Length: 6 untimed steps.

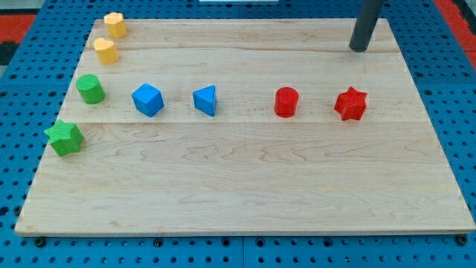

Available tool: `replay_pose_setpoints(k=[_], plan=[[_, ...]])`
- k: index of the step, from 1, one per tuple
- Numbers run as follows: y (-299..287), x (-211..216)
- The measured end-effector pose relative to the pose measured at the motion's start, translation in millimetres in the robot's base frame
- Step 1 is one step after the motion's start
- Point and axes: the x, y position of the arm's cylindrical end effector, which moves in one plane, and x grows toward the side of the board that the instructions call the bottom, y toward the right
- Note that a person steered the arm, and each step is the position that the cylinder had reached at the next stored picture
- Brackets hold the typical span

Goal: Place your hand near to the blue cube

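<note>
The blue cube [147,99] sits on the wooden board [245,179] at the view's left of centre. A blue triangular block [205,100] lies just to its right. My tip [359,49] is at the view's top right, far from the blue cube, above and slightly right of the red star [351,103]. A red cylinder [285,101] stands between the blue triangular block and the red star.
Two yellow blocks [114,24] [105,50] sit at the board's top left. A green cylinder [90,88] and a green star [64,138] sit along the left edge. A blue pegboard surface [15,149] surrounds the board.
</note>
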Motion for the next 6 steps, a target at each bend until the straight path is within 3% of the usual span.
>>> replay_pose_setpoints(k=[1, 2, 3, 4, 5, 6], plan=[[-44.8, 1.1], [-68.0, 38.9], [-147.7, 69.4], [-265.2, 69.1], [-336.9, 63.6], [-370.5, 65.8]])
